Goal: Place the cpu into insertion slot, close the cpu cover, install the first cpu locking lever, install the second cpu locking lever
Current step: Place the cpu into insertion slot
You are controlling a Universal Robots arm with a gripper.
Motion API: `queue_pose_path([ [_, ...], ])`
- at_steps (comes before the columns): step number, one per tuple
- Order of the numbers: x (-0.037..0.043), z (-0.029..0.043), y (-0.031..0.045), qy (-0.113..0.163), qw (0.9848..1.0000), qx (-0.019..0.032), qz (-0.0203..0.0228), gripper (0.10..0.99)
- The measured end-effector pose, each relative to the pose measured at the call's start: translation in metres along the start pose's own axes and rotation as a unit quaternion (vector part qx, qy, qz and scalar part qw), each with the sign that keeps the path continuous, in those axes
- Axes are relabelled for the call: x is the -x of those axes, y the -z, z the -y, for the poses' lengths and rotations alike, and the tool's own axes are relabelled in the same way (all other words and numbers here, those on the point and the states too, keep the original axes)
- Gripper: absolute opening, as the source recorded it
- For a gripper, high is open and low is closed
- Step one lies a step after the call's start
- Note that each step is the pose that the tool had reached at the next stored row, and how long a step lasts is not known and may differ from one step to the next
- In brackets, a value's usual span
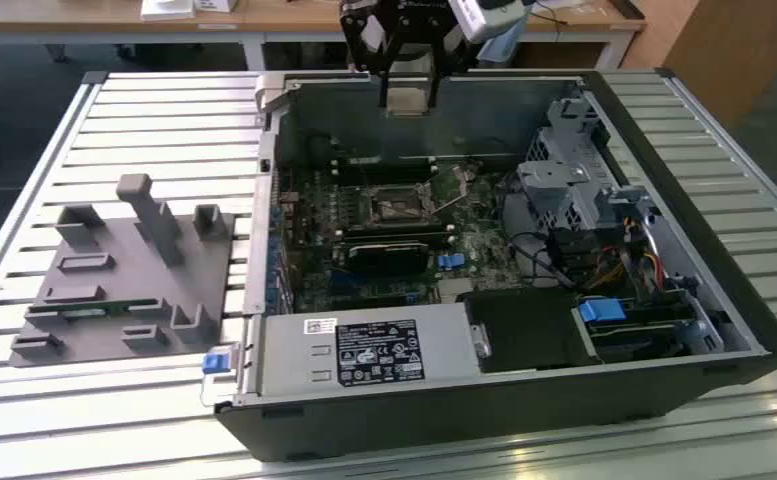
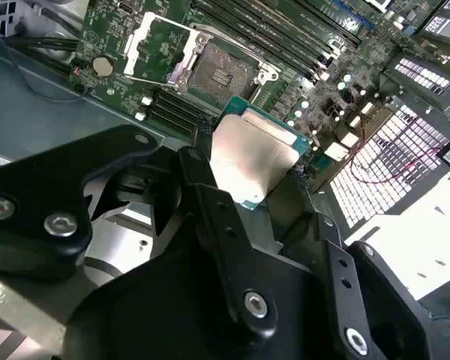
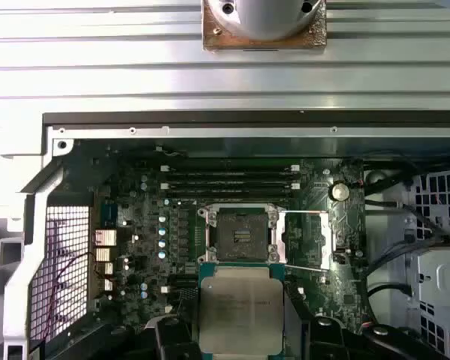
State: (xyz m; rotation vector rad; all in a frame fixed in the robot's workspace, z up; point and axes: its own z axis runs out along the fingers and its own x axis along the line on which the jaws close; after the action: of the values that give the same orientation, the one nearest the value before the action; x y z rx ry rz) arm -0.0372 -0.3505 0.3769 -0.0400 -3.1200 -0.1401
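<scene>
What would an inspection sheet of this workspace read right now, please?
Surface: slatted metal table carrying an open computer case.
Job's things: cpu held above the board; insertion slot empty; cpu cover swung open beside it.
Clutter: grey fixture block at the exterior view's left.
Grippers: pincer shut on the cpu.
Cables: wire bundle inside the case.
Surroundings: wooden desk behind.
</scene>
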Motion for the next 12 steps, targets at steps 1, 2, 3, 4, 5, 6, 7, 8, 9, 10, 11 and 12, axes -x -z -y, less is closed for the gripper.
queue_pose_path([
  [1,0.0000,0.0000,0.0000,0.000,1.0000,0.0000,0.0000,0.537],
  [2,0.0000,0.0000,0.0000,0.000,1.0000,0.0000,0.0000,0.537],
  [3,0.0000,0.0000,0.0000,0.000,1.0000,0.0000,0.0000,0.537],
  [4,0.0000,0.0000,0.0000,-0.001,1.0000,0.0000,0.0001,0.537],
  [5,0.0000,0.0000,0.0000,-0.002,1.0000,0.0000,0.0002,0.537],
  [6,0.0000,0.0000,0.0000,-0.006,1.0000,0.0001,0.0006,0.537],
  [7,0.0000,0.0000,0.0000,-0.012,0.9999,0.0001,0.0010,0.537],
  [8,0.0000,0.0000,0.0000,-0.017,0.9998,0.0000,0.0015,0.537],
  [9,0.0000,0.0000,0.0000,-0.024,0.9997,0.0001,0.0022,0.537],
  [10,0.0000,0.0000,0.0000,-0.031,0.9995,0.0002,0.0028,0.537],
  [11,0.0000,0.0000,0.0000,-0.037,0.9993,0.0003,0.0033,0.537],
  [12,0.0000,0.0000,0.0000,-0.045,0.9990,0.0004,0.0040,0.537],
])
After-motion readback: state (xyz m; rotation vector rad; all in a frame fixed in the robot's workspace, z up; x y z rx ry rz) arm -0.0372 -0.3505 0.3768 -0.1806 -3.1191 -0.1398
